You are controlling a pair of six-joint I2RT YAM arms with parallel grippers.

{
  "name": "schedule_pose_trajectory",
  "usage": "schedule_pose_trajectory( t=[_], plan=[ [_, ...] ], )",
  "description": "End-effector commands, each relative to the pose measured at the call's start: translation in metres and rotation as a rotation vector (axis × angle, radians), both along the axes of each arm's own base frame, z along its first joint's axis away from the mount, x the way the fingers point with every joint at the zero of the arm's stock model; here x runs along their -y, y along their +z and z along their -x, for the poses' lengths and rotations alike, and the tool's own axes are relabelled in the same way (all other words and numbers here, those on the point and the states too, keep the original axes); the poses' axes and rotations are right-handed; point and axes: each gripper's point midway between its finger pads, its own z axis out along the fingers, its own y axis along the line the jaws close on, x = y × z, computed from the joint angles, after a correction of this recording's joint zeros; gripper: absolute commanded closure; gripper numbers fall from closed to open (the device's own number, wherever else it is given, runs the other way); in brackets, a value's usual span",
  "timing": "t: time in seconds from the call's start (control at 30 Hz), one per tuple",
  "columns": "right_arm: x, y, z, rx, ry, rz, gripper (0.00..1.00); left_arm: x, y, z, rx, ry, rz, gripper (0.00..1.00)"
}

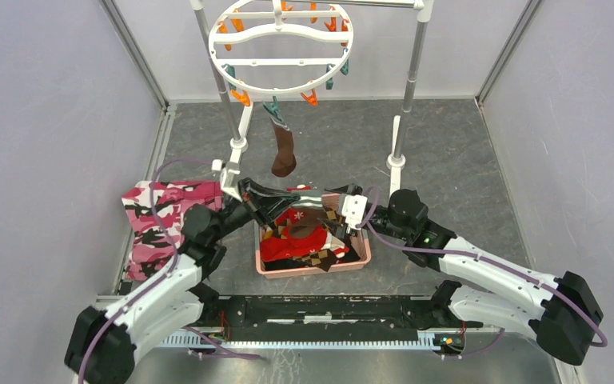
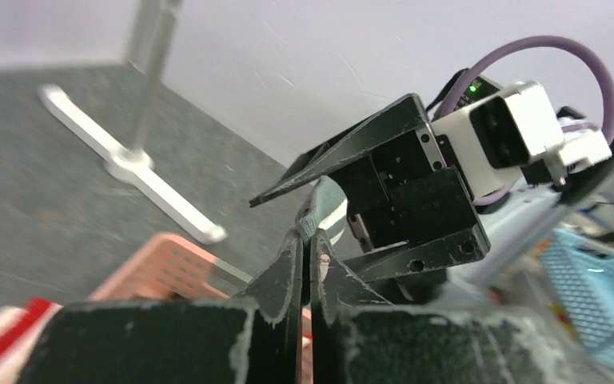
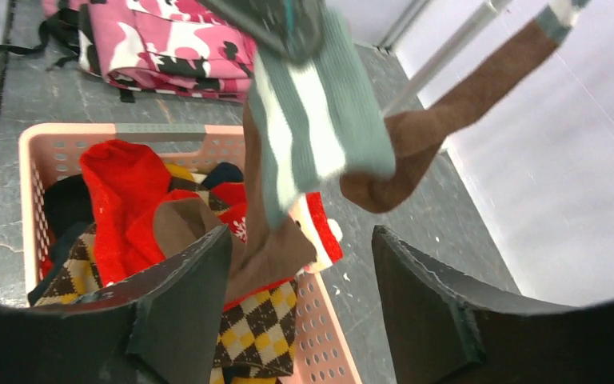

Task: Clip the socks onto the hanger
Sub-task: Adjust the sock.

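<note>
Top view: hanger (image 1: 280, 50) hangs on the rack (image 1: 412, 80), and one brown sock (image 1: 284, 152) dangles from a clip at its near rim. Left gripper (image 1: 276, 210) and right gripper (image 1: 337, 220) meet over the pink basket (image 1: 312, 271).

Left wrist: left gripper's jaws are pressed together, pinching the second sock (image 2: 324, 212) by its grey-green cuff.

Right wrist: right gripper's jaws stand wide apart and hold nothing. The second sock hangs just ahead of them, striped cuff up, brown foot trailing into the basket among the red and argyle socks.
</note>
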Motion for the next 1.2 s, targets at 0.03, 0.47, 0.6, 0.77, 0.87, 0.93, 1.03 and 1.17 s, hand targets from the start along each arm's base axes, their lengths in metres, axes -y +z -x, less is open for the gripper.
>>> schedule_pose_trajectory(
  t=[0.03, 0.47, 0.6, 0.77, 0.87, 0.93, 1.03, 1.17],
  plan=[
    [0.010, 0.027, -0.019, -0.083, -0.118, -0.089, 0.23, -0.032, 0.001, -0.017, 0.392, 0.283, -0.130, 0.98],
    [-0.022, 0.061, 0.002, -0.347, 0.162, -0.262, 0.10, -0.032, 0.024, -0.013, 0.624, 0.309, -0.100, 0.98],
    [-0.031, 0.067, 0.004, -0.409, 0.208, -0.292, 0.20, -0.032, 0.029, -0.008, 0.644, 0.302, -0.081, 0.98],
    [-0.036, 0.072, -0.002, -0.427, 0.202, -0.304, 0.34, -0.031, 0.032, -0.005, 0.640, 0.294, -0.065, 0.98],
    [-0.040, 0.076, 0.000, -0.443, 0.226, -0.315, 0.49, -0.030, 0.033, -0.006, 0.631, 0.288, -0.057, 0.98],
    [-0.042, 0.079, 0.000, -0.449, 0.239, -0.323, 0.62, -0.029, 0.033, -0.007, 0.622, 0.286, -0.055, 0.98],
    [-0.043, 0.079, -0.003, -0.444, 0.235, -0.310, 0.94, -0.028, 0.034, -0.009, 0.591, 0.284, -0.040, 0.98],
    [-0.037, 0.071, -0.016, -0.415, 0.144, -0.273, 1.00, -0.032, 0.039, -0.016, 0.521, 0.314, -0.010, 0.88]
  ],
)
